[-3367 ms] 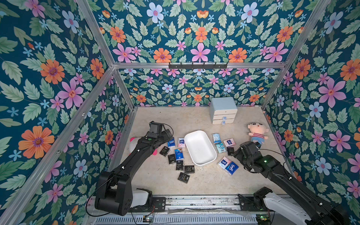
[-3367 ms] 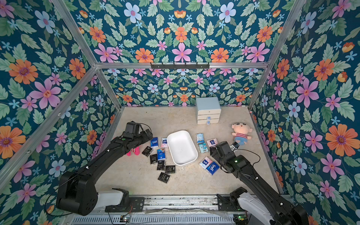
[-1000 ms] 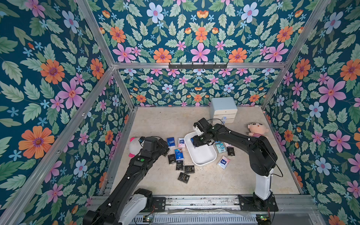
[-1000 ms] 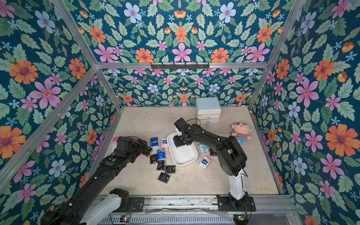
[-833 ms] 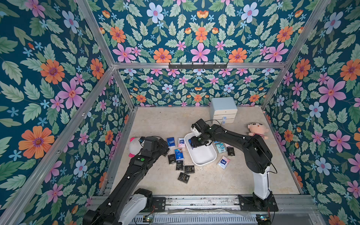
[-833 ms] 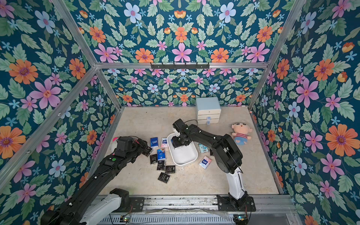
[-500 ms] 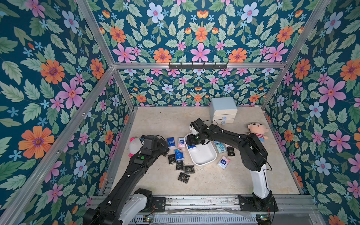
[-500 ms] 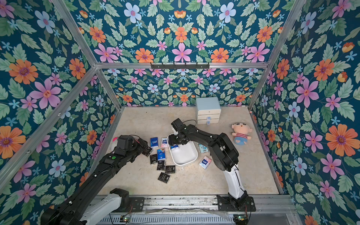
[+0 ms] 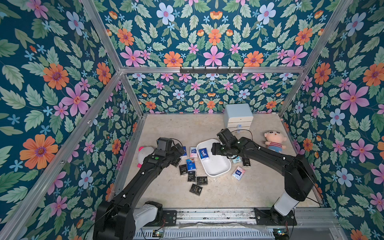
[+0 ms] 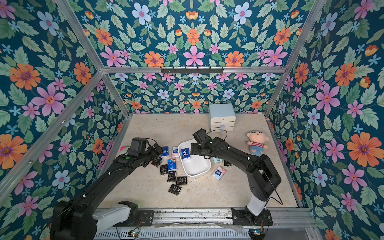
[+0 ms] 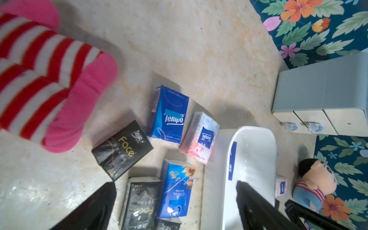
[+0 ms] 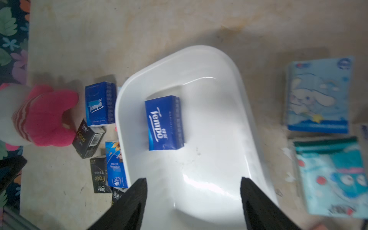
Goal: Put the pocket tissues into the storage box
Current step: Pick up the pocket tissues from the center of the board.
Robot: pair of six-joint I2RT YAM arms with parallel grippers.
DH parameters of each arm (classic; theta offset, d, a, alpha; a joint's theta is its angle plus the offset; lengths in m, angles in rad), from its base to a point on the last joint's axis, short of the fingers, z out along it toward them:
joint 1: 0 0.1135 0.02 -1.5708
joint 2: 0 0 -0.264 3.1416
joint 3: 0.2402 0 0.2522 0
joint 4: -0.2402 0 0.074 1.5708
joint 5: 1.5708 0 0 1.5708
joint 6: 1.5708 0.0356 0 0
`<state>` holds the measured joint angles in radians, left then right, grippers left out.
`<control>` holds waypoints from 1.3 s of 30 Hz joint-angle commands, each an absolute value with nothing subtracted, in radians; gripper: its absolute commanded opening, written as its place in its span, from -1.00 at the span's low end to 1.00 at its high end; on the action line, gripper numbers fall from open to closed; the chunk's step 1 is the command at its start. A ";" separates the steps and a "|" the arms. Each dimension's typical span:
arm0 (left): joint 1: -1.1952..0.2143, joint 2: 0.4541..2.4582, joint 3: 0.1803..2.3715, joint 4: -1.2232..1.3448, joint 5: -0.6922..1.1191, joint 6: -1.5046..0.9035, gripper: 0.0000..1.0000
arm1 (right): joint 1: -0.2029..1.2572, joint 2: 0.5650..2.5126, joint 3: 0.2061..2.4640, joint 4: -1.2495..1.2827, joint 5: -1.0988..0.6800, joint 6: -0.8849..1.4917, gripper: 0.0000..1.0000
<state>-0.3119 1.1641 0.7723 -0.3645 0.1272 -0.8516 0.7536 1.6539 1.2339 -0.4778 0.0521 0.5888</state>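
The white storage box (image 9: 216, 168) (image 12: 209, 143) sits mid-floor. One dark blue pocket tissue packet (image 9: 204, 154) (image 12: 164, 122) lies flat inside it at its far end. My right gripper (image 9: 213, 149) (image 12: 193, 181) hovers open over the box, nothing between its fingers. My left gripper (image 9: 180, 152) (image 11: 175, 183) is wide open above the packets left of the box: dark blue (image 11: 169, 114), pink (image 11: 200, 137), blue (image 11: 177, 189) and black (image 11: 121, 148) ones. More packets lie right of the box: light blue (image 9: 236, 159), black (image 9: 246, 162), pink (image 9: 239, 173).
A pale blue drawer cabinet (image 9: 239, 116) stands at the back. A plush doll in a striped shirt (image 9: 274, 141) lies at the right. A pink and white plush (image 9: 145, 153) lies by the left wall, close to my left arm. Flowered walls enclose the floor.
My right gripper has opened and the dark blue packet it carried now lies in the box. The left arm has hardly moved.
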 commanded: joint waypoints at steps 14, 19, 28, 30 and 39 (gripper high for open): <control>-0.352 1.228 0.767 -0.294 0.206 -0.767 0.99 | 0.616 1.229 0.769 -0.515 0.150 0.953 0.64; -0.352 1.208 0.752 -0.308 0.199 -0.757 0.99 | 0.616 1.226 0.694 -0.416 0.067 1.013 0.65; -0.352 1.161 0.727 -0.330 0.164 -0.767 0.99 | 0.641 1.392 0.750 -0.420 0.015 0.986 0.68; -0.352 1.141 0.711 -0.331 0.154 -0.776 0.99 | 0.653 1.423 0.768 -0.452 0.027 0.977 0.68; -0.352 1.072 0.658 -0.342 0.120 -0.802 0.99 | 0.681 1.396 0.791 -0.573 0.099 0.951 0.68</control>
